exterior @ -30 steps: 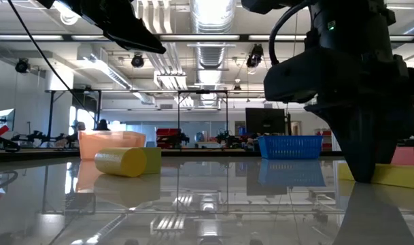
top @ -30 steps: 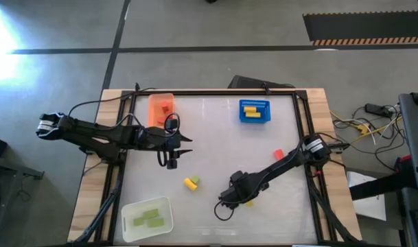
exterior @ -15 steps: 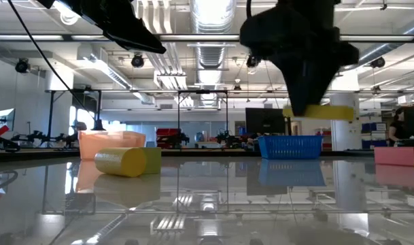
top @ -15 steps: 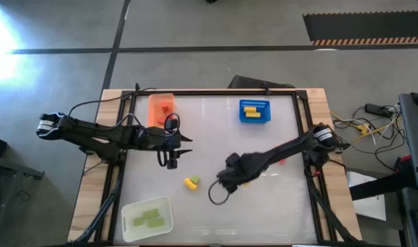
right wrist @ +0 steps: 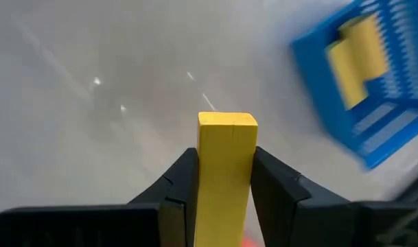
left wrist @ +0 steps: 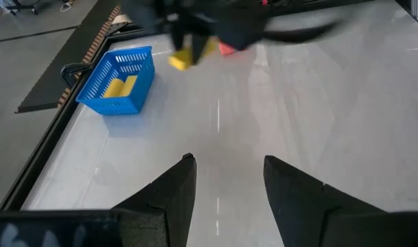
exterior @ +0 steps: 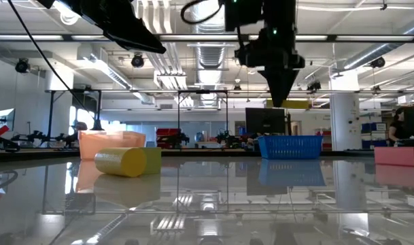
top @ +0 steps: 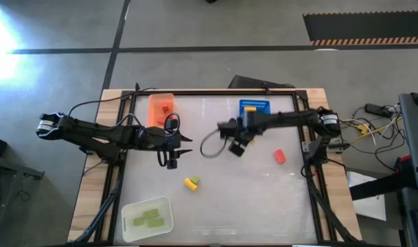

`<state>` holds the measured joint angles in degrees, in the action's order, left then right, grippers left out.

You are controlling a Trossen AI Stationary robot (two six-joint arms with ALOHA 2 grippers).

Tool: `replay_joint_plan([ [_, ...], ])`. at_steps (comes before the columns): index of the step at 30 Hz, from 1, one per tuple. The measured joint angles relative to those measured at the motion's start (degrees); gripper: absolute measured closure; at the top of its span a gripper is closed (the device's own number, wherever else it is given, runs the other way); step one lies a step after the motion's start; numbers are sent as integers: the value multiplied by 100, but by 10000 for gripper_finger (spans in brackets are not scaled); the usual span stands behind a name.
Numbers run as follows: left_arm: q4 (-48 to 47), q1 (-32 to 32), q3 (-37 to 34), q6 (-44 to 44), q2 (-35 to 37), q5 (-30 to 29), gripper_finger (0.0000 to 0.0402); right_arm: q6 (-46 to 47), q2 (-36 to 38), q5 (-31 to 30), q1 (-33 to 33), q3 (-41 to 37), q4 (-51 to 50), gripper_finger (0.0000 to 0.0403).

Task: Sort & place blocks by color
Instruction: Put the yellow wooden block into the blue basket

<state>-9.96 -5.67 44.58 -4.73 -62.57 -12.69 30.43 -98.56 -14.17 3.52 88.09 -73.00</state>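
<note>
Right hand (right wrist: pixel 224 180) is up off the counter (top: pixel 263 199), pinching a yellow block (right wrist: pixel 226 147) end-on and carrying it beside the blue tray (top: pixel 254 112), where other yellow pieces already lie, so that's the likely drop. Left hand (left wrist: pixel 226 182) waits spread near the orange tray (top: pixel 161 108); one yellow block (top: pixel 191 182) and a red block (top: pixel 279 156) lie unsorted.

blue tray (right wrist: pixel 373 89): motion-blurred, cut off at frame edge
right gripper (left wrist: pixel 195 27): smeared in left wrist view
orange tray (top: pixel 161 108) contents: too small to count
</note>
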Motion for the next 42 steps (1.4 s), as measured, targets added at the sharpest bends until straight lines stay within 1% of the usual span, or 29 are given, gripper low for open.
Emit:
replay_joint_plan([
  [9, -2, 0, 0, -11, 0, 0, 247, -3093, 13, -6, 1465, 0, 6, 312],
  [15, -4, 0, 2, -15, 0, 0, 247, -4765, 13, 1, 2136, 0, 110, 312],
  [19, -2, 0, 0, -15, 0, 0, 247, -5669, 13, 80, 2462, 0, 342, 312],
  [23, -2, 0, 0, -20, 0, 0, 247, -6270, 13, 377, 2755, -2, 539, 312],
  [28, -4, 1, 0, -65, 0, 0, 247, -6753, 15, 716, 3013, -26, 642, 312],
  [35, -4, 2, 0, -66, 0, -2, 247, -7016, 13, 735, 3244, -224, 1054, 312],
  [39, -4, 2, 0, -66, 0, -2, 247, -7170, 13, 975, 3300, -469, 1279, 312],
  [42, -4, 2, 0, -66, 0, 0, 247, -7228, 13, 977, 3301, -703, 1440, 312],
])
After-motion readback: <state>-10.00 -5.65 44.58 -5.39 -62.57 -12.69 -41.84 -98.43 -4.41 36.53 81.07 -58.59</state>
